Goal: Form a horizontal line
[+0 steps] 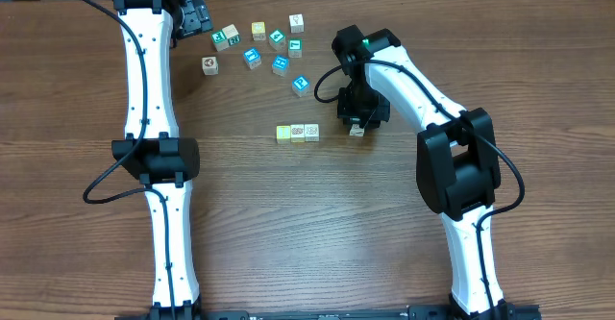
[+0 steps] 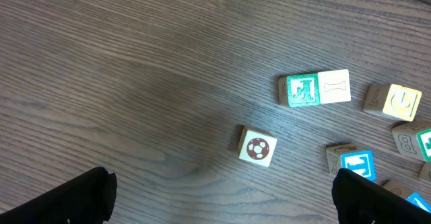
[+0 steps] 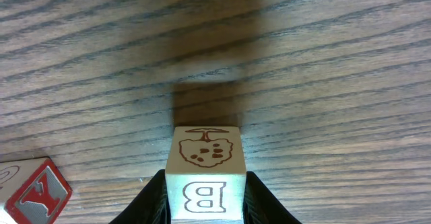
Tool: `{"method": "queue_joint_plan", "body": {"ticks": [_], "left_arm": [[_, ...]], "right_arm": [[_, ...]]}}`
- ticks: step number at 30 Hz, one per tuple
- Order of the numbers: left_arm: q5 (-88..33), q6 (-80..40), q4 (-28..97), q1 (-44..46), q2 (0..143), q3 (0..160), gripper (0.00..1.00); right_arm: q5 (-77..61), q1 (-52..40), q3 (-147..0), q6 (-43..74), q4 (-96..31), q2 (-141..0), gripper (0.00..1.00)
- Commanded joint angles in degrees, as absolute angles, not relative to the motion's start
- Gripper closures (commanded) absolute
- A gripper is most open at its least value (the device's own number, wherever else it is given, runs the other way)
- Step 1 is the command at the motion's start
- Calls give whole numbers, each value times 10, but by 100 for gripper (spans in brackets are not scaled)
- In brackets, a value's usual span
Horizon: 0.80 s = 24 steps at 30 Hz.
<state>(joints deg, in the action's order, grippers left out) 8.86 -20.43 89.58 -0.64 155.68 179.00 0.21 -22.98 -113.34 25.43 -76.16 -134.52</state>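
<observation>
The right hand [image 1: 356, 122] is closed on a cream cube [image 3: 205, 158], one dark finger [image 3: 151, 198] pressed against each of its side faces. The cube's top face carries a letter B and an upright face a brown tree-like print. It sits low over the wooden bench [image 1: 317, 224]; whether its underside touches the wood cannot be told.

The row of cubes [image 1: 297, 132] lies just left of that hand, near the middle of the bench. It has three cubes side by side, a yellow-green one at its left end and two cream ones with dark prints. The held cube is apart from the row's right end, with bare wood between them.

The left hand [image 1: 197, 15] hangs at the far edge of the bench, jaws spread wide and holding nothing. A soccer-ball cube [image 2: 256, 147] lies ahead of it, among loose teal-faced cubes [image 1: 280, 64].

A red Y block [image 3: 37, 192] shows at the lower left corner of the right wrist view.
</observation>
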Motion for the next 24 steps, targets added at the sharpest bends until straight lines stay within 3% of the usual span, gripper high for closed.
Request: {"method": "queue_joint_plan", "body": {"ticks": [1, 6, 24], "left_arm": [[94, -197, 895, -7, 1540, 1800, 0], [94, -197, 895, -7, 1540, 1800, 0], [94, -197, 895, -7, 1540, 1800, 0]], "right_arm": [[-3, -233, -1130, 255, -759, -1337, 76], [-36, -234, -1140, 255, -759, -1337, 80], [-63, -244, -1140, 251, -751, -1337, 73]]}}
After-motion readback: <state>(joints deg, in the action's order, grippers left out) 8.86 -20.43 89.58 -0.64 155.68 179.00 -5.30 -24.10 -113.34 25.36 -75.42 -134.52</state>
